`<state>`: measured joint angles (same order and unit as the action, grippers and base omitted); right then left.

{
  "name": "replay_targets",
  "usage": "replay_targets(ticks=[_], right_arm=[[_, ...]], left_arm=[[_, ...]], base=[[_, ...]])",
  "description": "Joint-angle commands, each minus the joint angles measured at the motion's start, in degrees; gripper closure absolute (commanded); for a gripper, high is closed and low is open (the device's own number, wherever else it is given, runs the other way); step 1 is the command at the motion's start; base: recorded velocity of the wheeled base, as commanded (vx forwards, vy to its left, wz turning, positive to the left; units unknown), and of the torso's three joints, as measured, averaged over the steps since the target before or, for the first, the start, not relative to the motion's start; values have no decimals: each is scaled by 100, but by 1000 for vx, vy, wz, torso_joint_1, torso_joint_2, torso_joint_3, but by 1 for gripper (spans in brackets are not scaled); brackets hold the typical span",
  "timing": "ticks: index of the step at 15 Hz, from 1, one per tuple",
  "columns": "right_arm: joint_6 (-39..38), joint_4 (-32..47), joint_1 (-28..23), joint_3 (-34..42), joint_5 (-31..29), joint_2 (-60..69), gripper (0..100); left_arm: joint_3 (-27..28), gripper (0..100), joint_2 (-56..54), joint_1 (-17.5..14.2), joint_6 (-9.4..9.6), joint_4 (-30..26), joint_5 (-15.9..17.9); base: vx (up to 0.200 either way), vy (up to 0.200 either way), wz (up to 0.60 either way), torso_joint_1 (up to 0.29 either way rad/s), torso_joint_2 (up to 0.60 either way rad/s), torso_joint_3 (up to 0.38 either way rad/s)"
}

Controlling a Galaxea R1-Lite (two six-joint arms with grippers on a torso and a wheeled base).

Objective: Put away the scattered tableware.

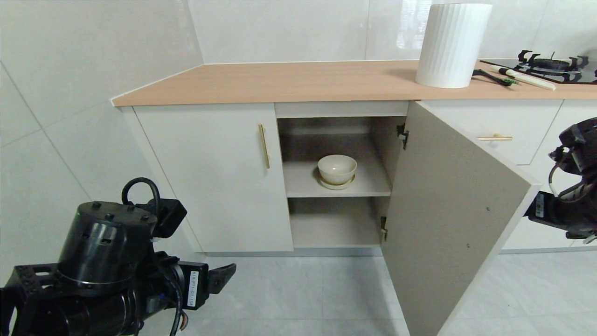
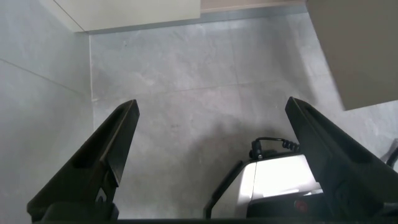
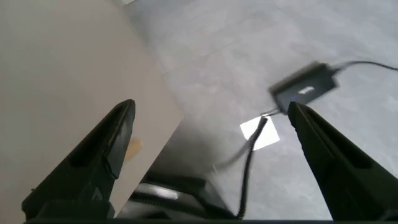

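Bench; cabinet door below it, swung wide to expose the upper shelf. Right tool: spread, empty, beside the door's free edge, likely placed to work it. Left tool: spread, empty, low over the floor. Bowl: nested on a plate on that shelf, judged stowed. Utensils: loose at the bench's right end, judged outstanding.

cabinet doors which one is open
The right door, swung wide to show the bowl inside; the left door, with the upright gold handle, is shut.
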<state>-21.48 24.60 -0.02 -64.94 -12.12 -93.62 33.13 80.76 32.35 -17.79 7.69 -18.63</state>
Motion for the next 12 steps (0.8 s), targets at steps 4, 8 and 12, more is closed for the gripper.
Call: replay_targets(ticks=[4, 8, 12], right_arm=[[-339, -166, 1171, 104, -1, -350, 0], [-331, -764, 2235, -168, 324, -763, 0], [-287, -983, 2894, -1056, 386, -1492, 0]], left_arm=[[35, 0, -8, -1, 3, 4, -1], [53, 0, -43, -27, 3, 4, -1], [114, 0, -166, -27, 12, 4, -1]], base=[[0, 0, 0, 0, 0, 0], [0, 0, 0, 0, 0, 0], [0, 0, 0, 0, 0, 0]])
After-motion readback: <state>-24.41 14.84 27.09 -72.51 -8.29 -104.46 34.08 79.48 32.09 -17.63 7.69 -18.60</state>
